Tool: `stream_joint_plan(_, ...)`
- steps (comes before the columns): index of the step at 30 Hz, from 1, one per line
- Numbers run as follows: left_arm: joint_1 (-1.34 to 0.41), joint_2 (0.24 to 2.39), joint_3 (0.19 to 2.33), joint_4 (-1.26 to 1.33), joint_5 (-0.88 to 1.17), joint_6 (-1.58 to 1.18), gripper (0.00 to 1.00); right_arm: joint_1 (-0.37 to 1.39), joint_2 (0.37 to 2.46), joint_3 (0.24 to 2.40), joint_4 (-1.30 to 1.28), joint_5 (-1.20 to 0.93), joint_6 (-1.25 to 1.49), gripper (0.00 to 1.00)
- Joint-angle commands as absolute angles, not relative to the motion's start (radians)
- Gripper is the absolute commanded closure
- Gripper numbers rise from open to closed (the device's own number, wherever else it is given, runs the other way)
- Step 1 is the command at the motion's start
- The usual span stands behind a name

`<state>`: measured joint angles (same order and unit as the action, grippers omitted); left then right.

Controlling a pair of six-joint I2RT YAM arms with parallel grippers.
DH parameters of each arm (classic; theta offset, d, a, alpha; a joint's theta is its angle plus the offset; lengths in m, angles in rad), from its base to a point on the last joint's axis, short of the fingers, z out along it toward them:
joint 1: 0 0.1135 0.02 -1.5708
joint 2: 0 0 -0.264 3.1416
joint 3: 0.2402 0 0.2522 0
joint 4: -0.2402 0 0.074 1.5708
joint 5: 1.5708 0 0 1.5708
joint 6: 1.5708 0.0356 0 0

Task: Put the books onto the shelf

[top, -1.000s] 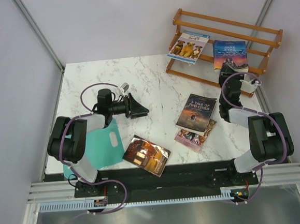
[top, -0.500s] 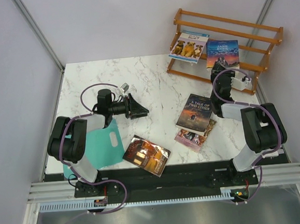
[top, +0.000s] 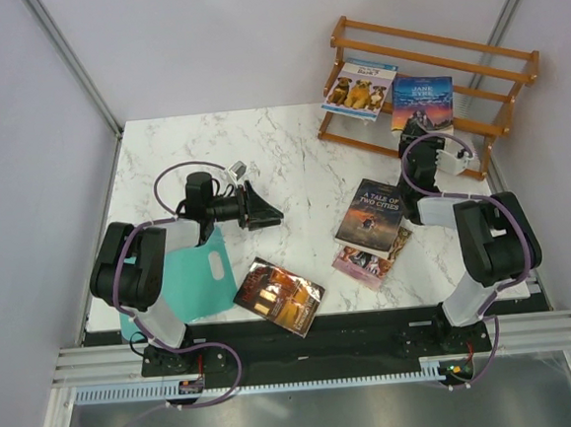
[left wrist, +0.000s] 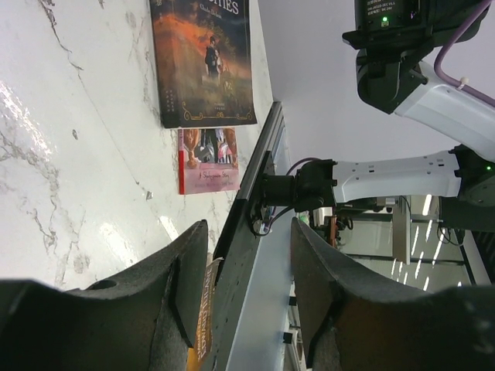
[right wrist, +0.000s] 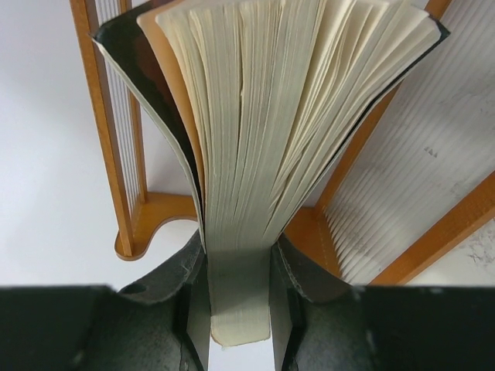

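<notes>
While the right gripper (right wrist: pixel 238 267) is clamped on the blue "Jane Eyre" paperback (top: pixel 422 102), that book stands upright straight ahead of it, against the orange-brown wooden slatted shelf (top: pixel 437 38); the left gripper (left wrist: pixel 246 255) hangs parted, empty, well apart

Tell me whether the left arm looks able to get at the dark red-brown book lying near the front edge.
Probably yes. The left claw is open and empty, and the dark red-brown book lies flat and uncovered close by, with nothing standing between them.
</notes>
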<state>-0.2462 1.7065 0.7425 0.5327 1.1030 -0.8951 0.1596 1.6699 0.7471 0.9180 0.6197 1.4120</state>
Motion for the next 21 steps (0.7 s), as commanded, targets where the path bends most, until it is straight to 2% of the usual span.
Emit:
stream_joint_plan(1,-0.241,1.683,0.726,0.563,1.134,-0.862,0.46,0.166,1.692,0.798,1.117,0.557,1.474,0.66)
stream_joint_plan(3,-0.241,1.681,0.721,0.563,1.135,-0.861,0.46,0.164,1.716,0.808,1.123,0.532,1.488,0.58)
stream_joint_plan(10,-0.241,1.678,0.693,0.569,1.131,-0.853,0.46,0.158,1.753,0.853,1.172,0.390,1.489,0.42)
stream_joint_plan(15,-0.241,1.681,0.687,0.580,1.131,-0.857,0.46,0.158,1.749,0.845,1.177,0.371,1.488,0.26)
stream_joint_plan(21,-0.241,1.677,0.678,0.583,1.132,-0.857,0.46,0.144,1.744,0.818,1.167,0.344,1.497,0.12)
